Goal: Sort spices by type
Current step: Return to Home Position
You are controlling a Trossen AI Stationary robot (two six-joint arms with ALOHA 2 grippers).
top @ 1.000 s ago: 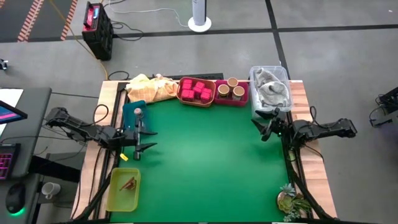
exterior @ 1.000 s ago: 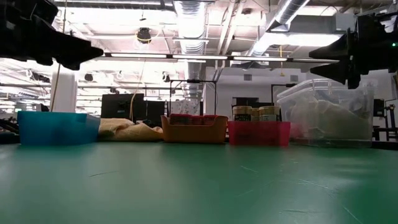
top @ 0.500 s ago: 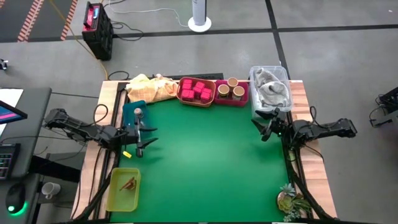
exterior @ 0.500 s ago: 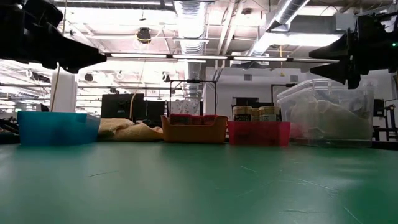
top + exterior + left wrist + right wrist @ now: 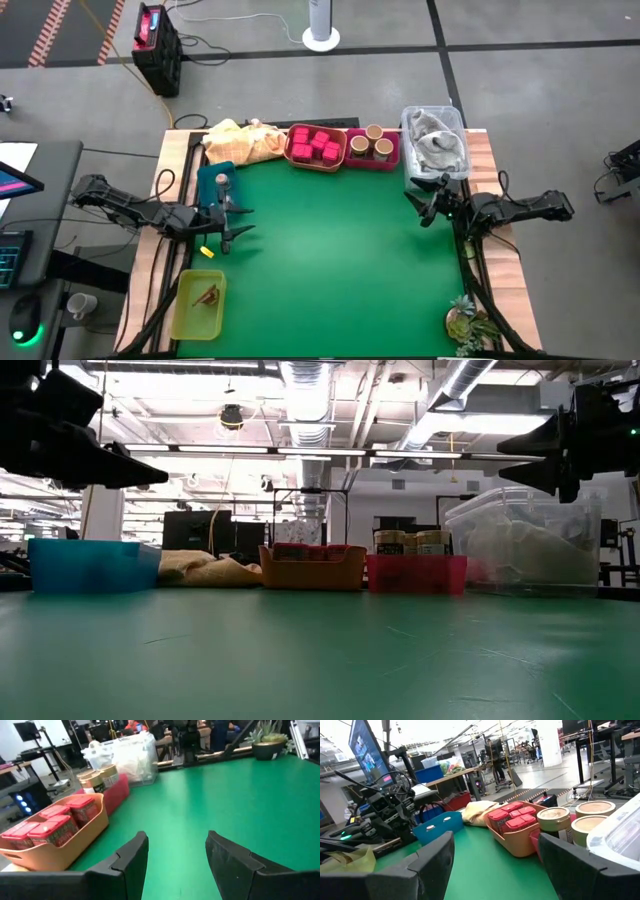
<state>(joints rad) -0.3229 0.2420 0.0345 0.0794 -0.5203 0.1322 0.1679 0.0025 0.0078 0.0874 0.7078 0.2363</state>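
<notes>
My two arms are dark, near-black, built of slim jointed segments. The left arm (image 5: pixel 130 207) and the right arm (image 5: pixel 520 208) look alike. Thin black cables (image 5: pixel 160 183) loop off the left one near its wrist. My left tool (image 5: pixel 177 837) and right tool (image 5: pixel 496 840) each end in two broad, matte black fingers (image 5: pixel 131 857), blocky and angular at the edges.

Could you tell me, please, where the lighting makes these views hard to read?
Low view: bright ceiling lights backlight the left gripper and right gripper into black silhouettes. High view: even light on the green mat.
</notes>
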